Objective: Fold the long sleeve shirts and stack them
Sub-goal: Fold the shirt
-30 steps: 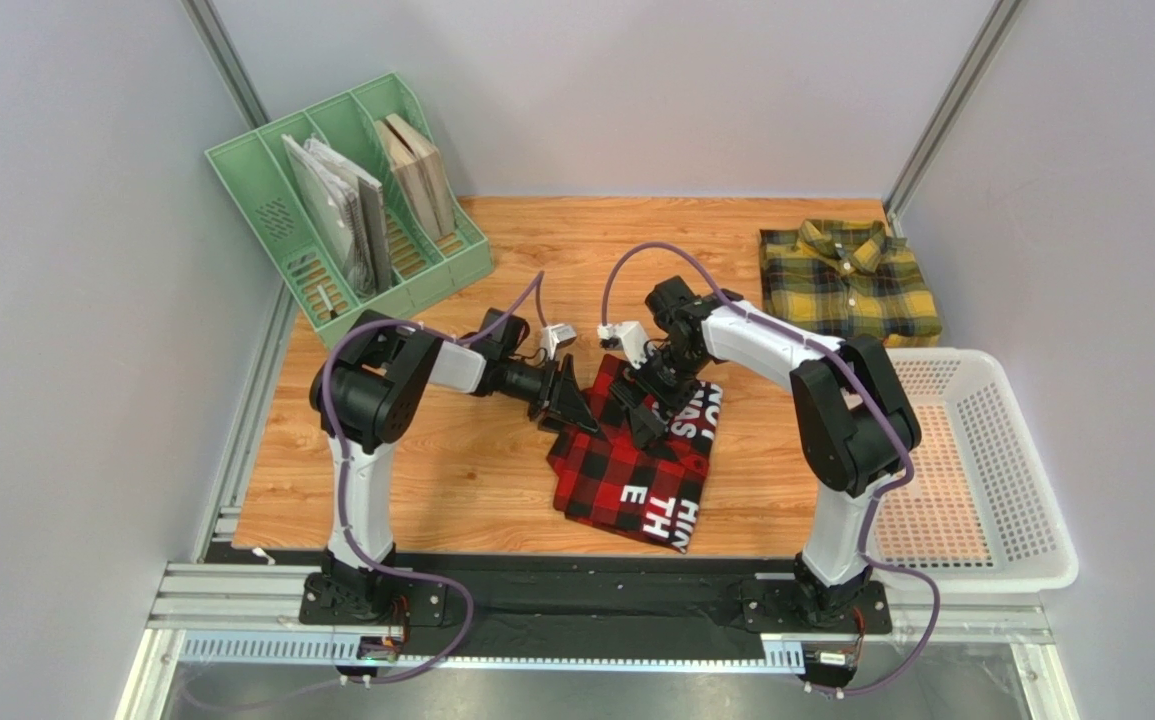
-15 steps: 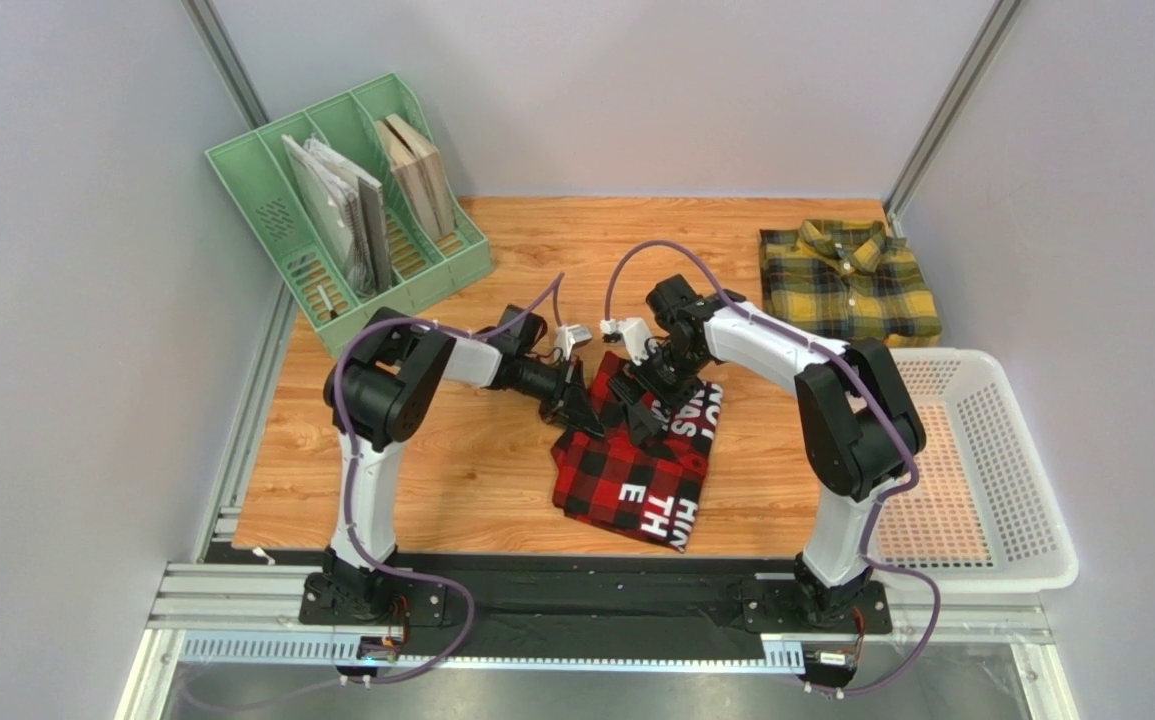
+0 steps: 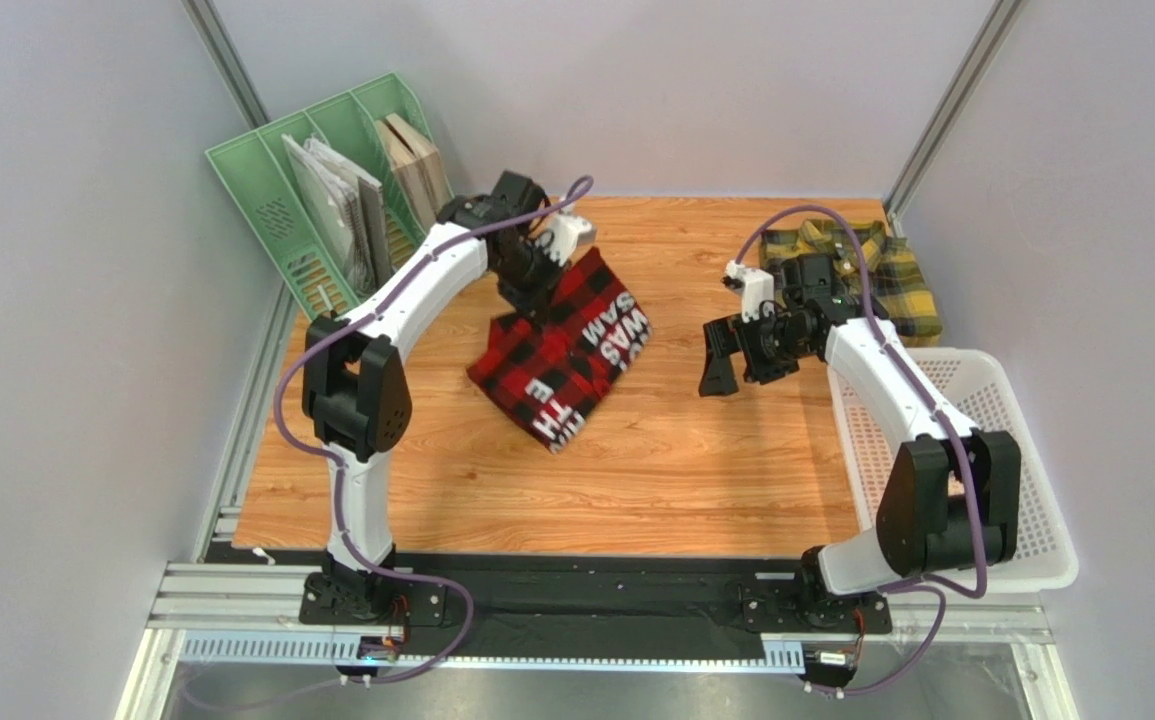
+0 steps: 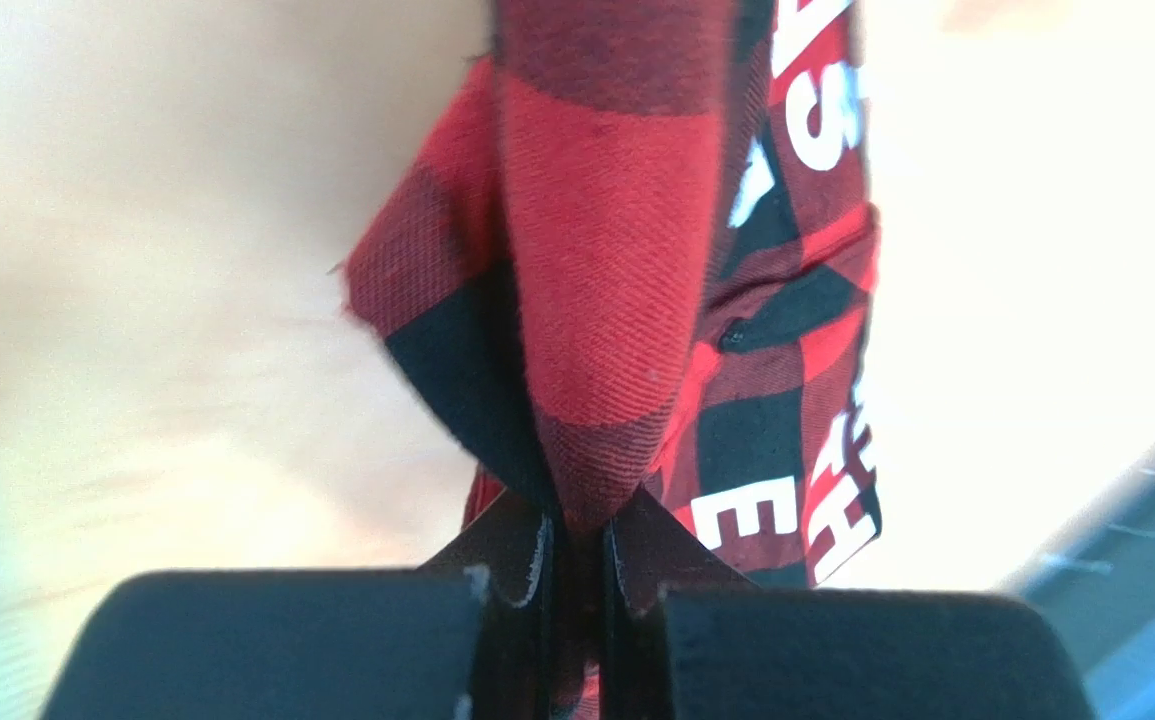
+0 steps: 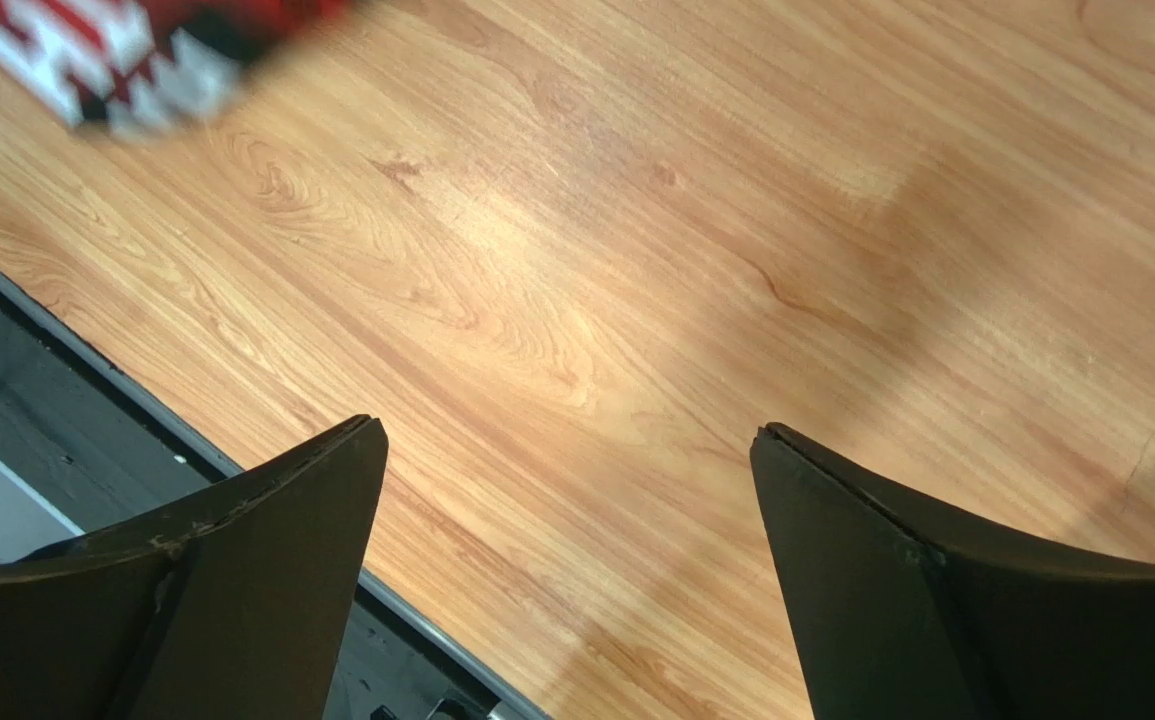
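Okay, right gripper [image 5: 568, 480] hangs over bare table [image 3: 658, 450], fingers spread wide, holding nothing. Just beyond, the red shirt [image 3: 556, 348] dangles folded. Whether its low corner touches the wood, I can't tell. The left gripper [image 4: 580, 558] has its top pinched tight. Looks like a folding step. Next calls for laying it down folded on the table, near where it is. White letters read "E", "H", maybe "WAS"; others show too, like "SAM".
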Tool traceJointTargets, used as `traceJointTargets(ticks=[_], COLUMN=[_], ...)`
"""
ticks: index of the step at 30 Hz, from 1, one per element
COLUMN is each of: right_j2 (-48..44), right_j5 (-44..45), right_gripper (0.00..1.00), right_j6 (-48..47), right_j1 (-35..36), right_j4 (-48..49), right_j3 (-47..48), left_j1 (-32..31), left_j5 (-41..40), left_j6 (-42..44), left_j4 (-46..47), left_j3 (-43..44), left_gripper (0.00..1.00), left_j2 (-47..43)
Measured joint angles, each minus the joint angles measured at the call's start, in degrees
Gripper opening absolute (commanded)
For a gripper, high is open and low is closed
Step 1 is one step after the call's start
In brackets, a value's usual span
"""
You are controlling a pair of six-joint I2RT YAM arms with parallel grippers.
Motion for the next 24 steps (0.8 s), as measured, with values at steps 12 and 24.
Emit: traceJointTargets(ticks=[12, 24], right_j2=[-3.23, -3.89], right_j5=[-1.22, -2.03], right_gripper=[1.00, 0.99], right_j6=[0.00, -1.97], right_j1=[-3.39, -5.20], right_j4=[-1.03, -2.51], right_j3=[-3.93, -3.89], left_j1=[-8.09, -32.89], left_j5=[-36.63, -46.14], left_j6=[30.67, 26.14], left_j4=[9.40, 24.48], left_j3=[4.52, -31.89], left_gripper=[0.00, 0.69], left_j2=[-3.48, -2.93])
